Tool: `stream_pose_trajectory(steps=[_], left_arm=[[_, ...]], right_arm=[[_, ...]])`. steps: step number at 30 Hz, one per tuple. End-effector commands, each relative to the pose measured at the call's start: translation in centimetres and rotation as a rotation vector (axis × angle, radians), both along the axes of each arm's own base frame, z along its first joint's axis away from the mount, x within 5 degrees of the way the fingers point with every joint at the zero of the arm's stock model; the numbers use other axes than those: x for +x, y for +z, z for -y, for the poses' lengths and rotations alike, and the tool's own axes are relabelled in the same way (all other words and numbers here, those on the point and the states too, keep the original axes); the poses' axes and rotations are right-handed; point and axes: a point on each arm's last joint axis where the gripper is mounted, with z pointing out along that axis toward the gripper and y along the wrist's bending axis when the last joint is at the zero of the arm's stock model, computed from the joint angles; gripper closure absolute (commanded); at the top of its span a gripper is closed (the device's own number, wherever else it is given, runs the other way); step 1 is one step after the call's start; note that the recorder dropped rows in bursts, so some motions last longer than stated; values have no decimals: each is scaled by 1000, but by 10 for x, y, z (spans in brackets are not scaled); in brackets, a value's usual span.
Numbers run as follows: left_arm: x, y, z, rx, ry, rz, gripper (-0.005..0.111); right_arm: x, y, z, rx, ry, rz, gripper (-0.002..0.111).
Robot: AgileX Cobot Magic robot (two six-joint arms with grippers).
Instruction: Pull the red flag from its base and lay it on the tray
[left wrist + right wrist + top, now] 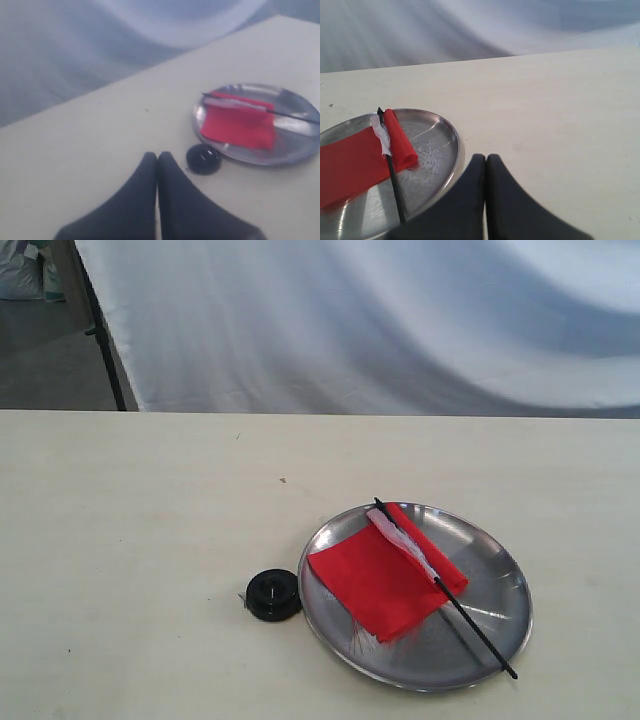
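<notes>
The red flag (385,580) lies flat on the tray (492,580), its pole (475,625) end poking over the rim. The base (272,594) sits empty on the table (150,540), just beside the tray. Left and right jaws are clenched on nothing. The job looks done, so move away gently and don't bump the pole.

Partly seen
Tray (432,145) and red flag (350,162), beside right gripper (485,158): cut off by edge. Base (203,159), beyond left gripper (157,156): blurred.
</notes>
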Motion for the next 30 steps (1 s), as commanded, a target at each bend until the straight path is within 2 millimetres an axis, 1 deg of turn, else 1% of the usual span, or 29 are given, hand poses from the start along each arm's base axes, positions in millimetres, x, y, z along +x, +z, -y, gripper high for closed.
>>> stream_pose_trajectory(steps=[1, 4, 7, 10, 12, 18, 20, 23, 25, 30], left_arm=[[1, -24, -6, -73, 108, 96, 107], [-1, -50, -11, -81, 181, 94, 107], [-3, -69, -16, -98, 251, 148, 107], [-4, -83, -19, -125, 304, 219, 107], [-5, -81, -21, -156, 332, 250, 107], [-5, -91, -24, -141, 401, 143, 107], [-7, -99, -24, -125, 420, 66, 107], [-7, -98, -25, -135, 434, 67, 107], [-8, -102, -25, -127, 435, 21, 107], [-8, -103, -25, -122, 435, 18, 107]], right_arm=[[0, 0, 0, -7, -2, 12, 109], [0, 0, 0, -7, -2, 12, 109], [0, 0, 0, -7, -2, 12, 109], [0, 0, 0, -7, -2, 12, 109], [0, 0, 0, -7, -2, 12, 109], [0, 0, 0, -7, -2, 12, 109], [0, 0, 0, -7, -2, 12, 109], [0, 0, 0, -7, -2, 12, 109], [0, 0, 0, -7, -2, 12, 109], [0, 0, 0, -7, -2, 12, 109]])
